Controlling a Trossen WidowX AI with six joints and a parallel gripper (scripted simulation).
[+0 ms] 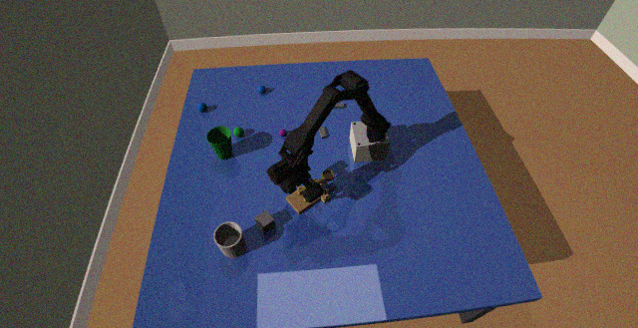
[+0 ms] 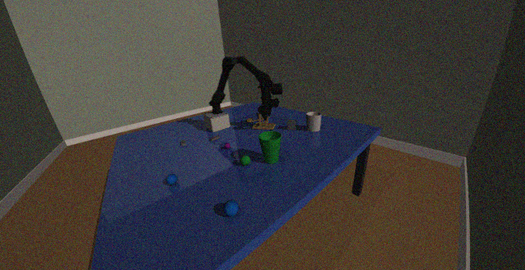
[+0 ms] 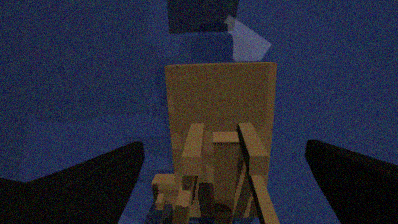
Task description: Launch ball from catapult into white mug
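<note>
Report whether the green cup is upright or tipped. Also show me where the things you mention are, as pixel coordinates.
Upright: the green cup (image 1: pixel 220 144) (image 2: pixel 270 148) stands on its narrow base, wide mouth up.

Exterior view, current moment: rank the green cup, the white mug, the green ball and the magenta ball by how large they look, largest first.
1. Green cup
2. White mug
3. Green ball
4. Magenta ball
</note>
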